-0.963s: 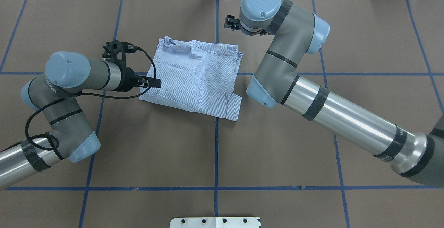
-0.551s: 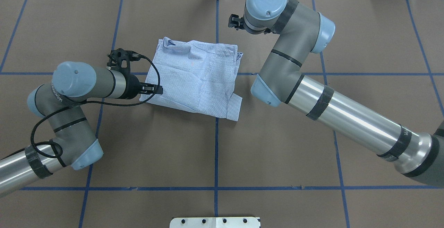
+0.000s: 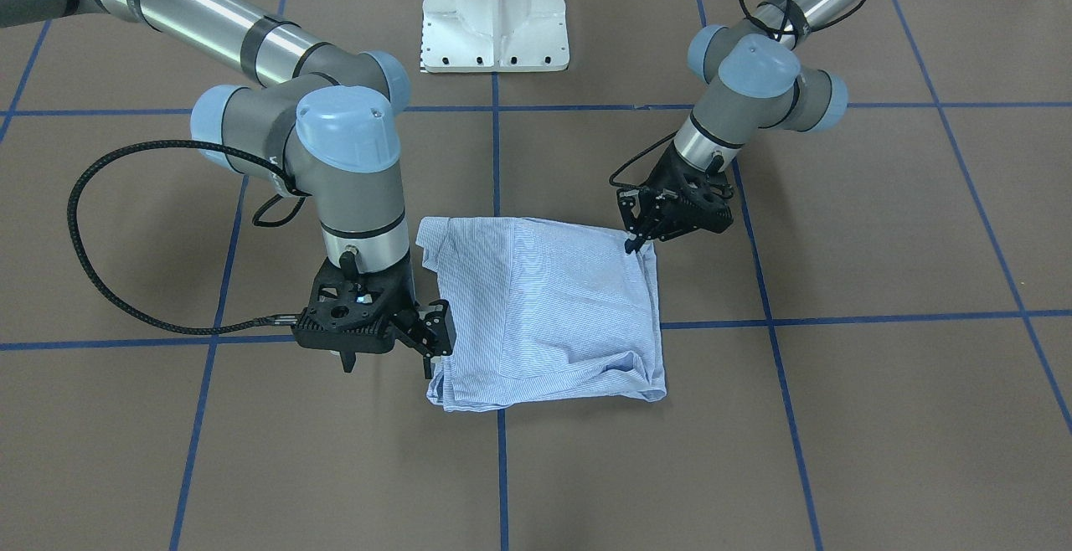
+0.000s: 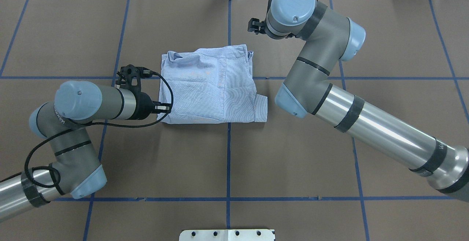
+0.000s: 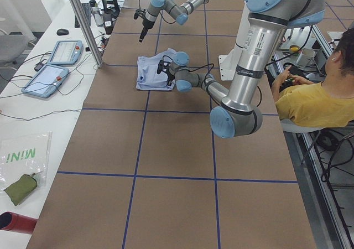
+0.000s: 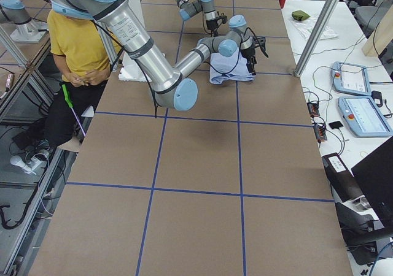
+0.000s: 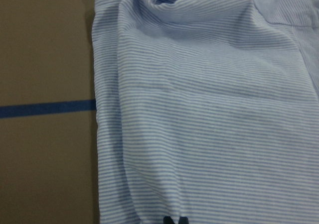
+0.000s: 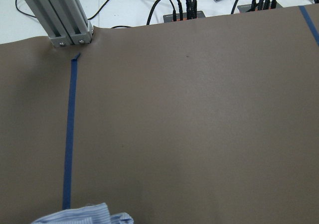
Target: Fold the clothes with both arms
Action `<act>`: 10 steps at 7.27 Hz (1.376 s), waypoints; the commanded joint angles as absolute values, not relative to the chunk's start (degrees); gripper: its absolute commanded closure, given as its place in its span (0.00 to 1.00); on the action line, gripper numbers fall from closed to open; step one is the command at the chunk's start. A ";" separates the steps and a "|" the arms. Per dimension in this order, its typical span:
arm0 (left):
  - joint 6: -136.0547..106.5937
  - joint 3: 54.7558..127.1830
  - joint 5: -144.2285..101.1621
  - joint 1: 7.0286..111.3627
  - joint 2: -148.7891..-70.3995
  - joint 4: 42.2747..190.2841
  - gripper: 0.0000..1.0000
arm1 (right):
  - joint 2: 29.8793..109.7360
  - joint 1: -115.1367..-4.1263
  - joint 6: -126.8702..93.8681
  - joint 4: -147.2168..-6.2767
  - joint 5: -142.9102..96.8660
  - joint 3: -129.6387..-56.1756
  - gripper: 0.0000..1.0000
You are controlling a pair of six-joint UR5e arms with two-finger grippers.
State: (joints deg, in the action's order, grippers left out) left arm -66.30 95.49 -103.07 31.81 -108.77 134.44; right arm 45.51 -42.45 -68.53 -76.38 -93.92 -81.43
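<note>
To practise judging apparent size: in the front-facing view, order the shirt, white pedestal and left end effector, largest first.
1. shirt
2. white pedestal, though the frame's top crops it
3. left end effector, clearly smallest

Brown-papered worktop in an evenly lit lab

The worktop [image 4: 293,153] is gridded with blue tape lines [image 4: 228,160]. An aluminium post [image 8: 55,15] stands at its far edge, with black cables [image 8: 174,10] behind it. A white side bench [image 5: 22,122] carries two control screens [image 5: 66,51] and a green pouch [image 5: 21,187]. A seated person in a yellow top [image 5: 310,102] is opposite.
</note>
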 commanded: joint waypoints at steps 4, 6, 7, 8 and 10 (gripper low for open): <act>-63.74 102.30 -107.02 31.80 -104.24 133.68 0.00 | 52.38 -36.85 -73.43 -95.46 -95.98 -103.92 0.00; -61.79 102.22 -107.49 33.74 -104.24 133.59 0.00 | 51.68 -28.34 -83.63 -95.72 -89.26 -102.67 0.02; -61.61 102.30 -107.58 34.27 -104.24 133.59 0.00 | 51.16 -25.78 -83.85 -95.63 -84.86 -101.09 0.13; -61.70 102.30 -107.67 34.28 -104.24 133.68 0.00 | 50.46 -24.71 -84.11 -95.10 -84.64 -99.60 0.27; -61.70 102.22 -107.49 34.28 -104.15 133.68 0.00 | 50.28 -24.35 -85.51 -91.07 -84.64 -96.35 1.00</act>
